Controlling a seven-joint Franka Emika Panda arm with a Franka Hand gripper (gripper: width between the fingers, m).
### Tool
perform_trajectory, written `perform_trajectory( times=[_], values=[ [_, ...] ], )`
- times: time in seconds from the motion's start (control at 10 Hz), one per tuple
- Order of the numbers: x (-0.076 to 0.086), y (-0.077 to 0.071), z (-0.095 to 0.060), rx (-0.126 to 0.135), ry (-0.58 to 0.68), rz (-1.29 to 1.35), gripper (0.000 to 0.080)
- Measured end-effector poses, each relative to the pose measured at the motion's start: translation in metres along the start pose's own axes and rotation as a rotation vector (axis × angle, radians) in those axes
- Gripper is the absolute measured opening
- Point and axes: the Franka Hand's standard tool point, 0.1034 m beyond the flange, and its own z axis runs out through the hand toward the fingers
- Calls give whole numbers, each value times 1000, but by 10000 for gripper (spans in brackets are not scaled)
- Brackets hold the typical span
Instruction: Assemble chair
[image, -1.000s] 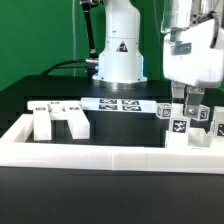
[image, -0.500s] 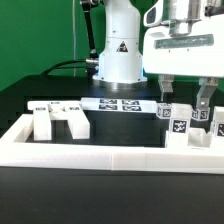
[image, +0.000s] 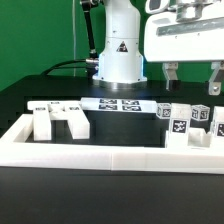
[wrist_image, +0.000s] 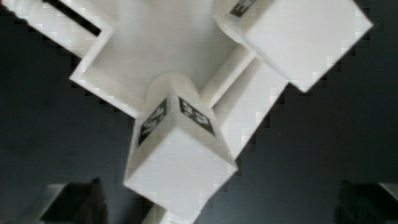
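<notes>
I watch the gripper (image: 192, 80) hang pointing straight down, fingers spread wide and empty, above blocky, smooth white tagged chair parts (image: 186, 122) clustered just off the marker board (image: 120, 104)'s end on the exterior view's right.

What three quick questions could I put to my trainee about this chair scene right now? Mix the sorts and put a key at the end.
1. Short answer: which flat tagged thing lies on the table between the chair part at the exterior view's left and the tagged blocks at its right?
2. True or false: the gripper is shut on a block.
3. The gripper hangs above: A) the tagged blocks; B) the chair part at the exterior view's left; C) the robot's base.
Key: 1 the marker board; 2 false, its jaws stand open and empty; 3 A.
</notes>
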Motion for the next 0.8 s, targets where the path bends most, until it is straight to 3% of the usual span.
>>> perform_trajectory(
  times=[0.4, 0.8],
  values=[
    [-5, 0, 0, -7, -2, -123, 649],
    [5, 5, -9, 27, 21, -333, 649]
  ],
)
